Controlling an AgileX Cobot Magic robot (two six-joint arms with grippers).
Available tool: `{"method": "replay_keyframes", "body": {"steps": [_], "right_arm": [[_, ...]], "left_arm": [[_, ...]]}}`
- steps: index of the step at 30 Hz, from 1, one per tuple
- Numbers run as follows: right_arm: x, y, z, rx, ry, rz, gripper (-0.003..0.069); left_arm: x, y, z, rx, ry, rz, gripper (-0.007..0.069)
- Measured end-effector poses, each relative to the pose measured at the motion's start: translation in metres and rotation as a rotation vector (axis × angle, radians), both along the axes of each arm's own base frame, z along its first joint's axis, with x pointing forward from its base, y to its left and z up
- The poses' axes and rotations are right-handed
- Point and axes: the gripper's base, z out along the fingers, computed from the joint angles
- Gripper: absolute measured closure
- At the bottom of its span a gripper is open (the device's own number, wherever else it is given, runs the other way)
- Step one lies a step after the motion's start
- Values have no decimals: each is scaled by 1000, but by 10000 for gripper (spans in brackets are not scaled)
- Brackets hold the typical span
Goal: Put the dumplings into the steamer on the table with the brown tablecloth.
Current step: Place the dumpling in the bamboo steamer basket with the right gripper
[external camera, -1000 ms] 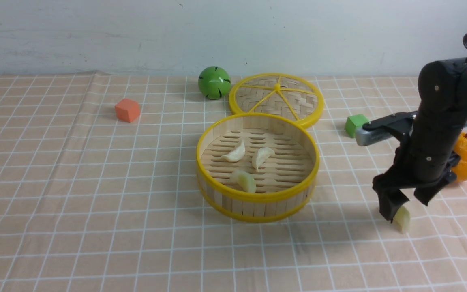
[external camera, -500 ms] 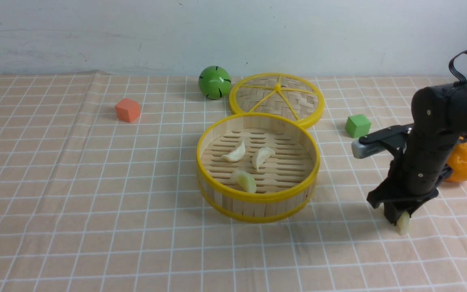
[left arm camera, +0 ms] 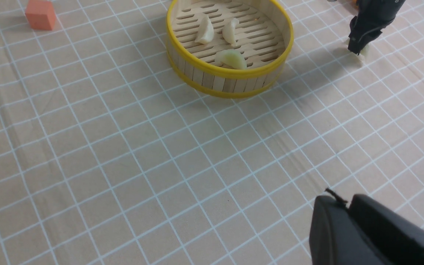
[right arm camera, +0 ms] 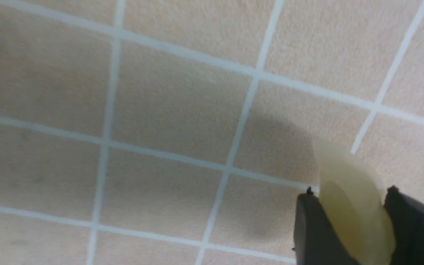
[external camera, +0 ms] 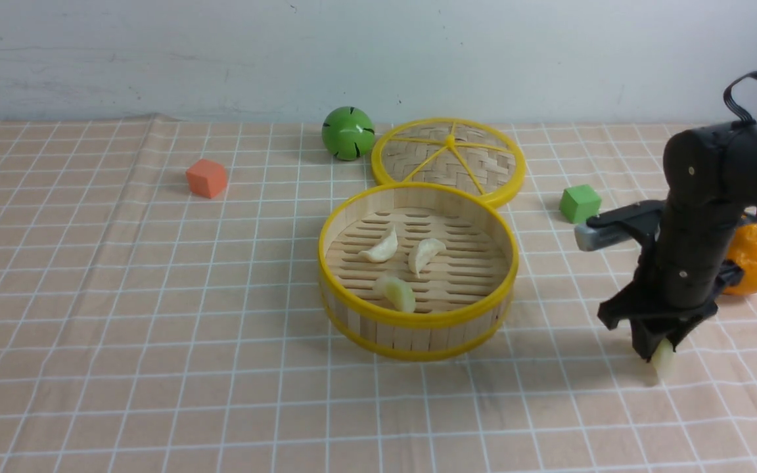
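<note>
Since the dumpling (right arm camera: 352, 198) is pinched only by its upper part between the closed-in fingers of the right gripper (external camera: 658, 355), low over the cloth (external camera: 155, 328) to the right of the steamer (external camera: 411, 338), it could be squeezed out and dropped during the lift. The rim (external camera: 513, 263) could be clipped if the carry is kept low. Three dumplings (external camera: 385, 248) are seen inside. The left gripper (left arm camera: 348, 221) is closed on nothing.

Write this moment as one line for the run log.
phase: grasp | right gripper: shut on pale crescent toy dumpling | round bamboo steamer with yellow rims: three dumplings inside | left gripper: shut, empty
</note>
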Motion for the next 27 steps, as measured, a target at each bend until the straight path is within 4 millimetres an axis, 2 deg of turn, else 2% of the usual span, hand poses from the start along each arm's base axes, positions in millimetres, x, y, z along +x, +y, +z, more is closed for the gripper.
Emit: {"method": "replay_keyframes", "body": {"steps": [2, 3, 6, 8, 10, 11, 13, 15, 16, 18, 19, 22, 25, 26, 27], "right_arm": [[2, 8, 10, 4, -23, 18, 417], [5, 27, 33, 20, -81, 60, 417], [6, 65, 66, 61, -179, 140, 417], [4, 90, 80, 92, -237, 192, 417], [4, 115, 86, 120, -283, 243, 417], [4, 117, 86, 123, -289, 247, 417], [7, 138, 79, 146, -314, 280, 417], [11, 145, 71, 149, -315, 284, 417], [17, 151, 55, 153, -304, 269, 417], [21, 153, 44, 151, -287, 254, 417], [26, 155, 26, 139, -263, 235, 417], [29, 157, 11, 135, -246, 222, 417], [31, 158, 8, 138, -253, 216, 384], [32, 158, 7, 142, -254, 202, 336], [32, 158, 7, 143, -254, 199, 329]], "left_arm": [[0, 0, 0, 0, 0, 0, 568], [0, 0, 0, 3, -2, -2, 568], [0, 0, 0, 8, -6, -7, 568], [0, 0, 0, 12, -8, -10, 568], [0, 0, 0, 15, -10, -12, 568], [0, 0, 0, 15, -10, -12, 568], [0, 0, 0, 17, -12, -13, 568], [0, 0, 0, 18, -12, -14, 567], [0, 0, 0, 18, -12, -14, 564], [0, 0, 0, 18, -13, -14, 564], [0, 0, 0, 21, -14, -15, 561], [1, 0, -2, 31, -13, -17, 557], [3, -1, -11, 54, 8, -24, 557], [5, -2, -22, 71, 40, -25, 557], [5, -2, -26, 76, 47, -25, 557]]}}
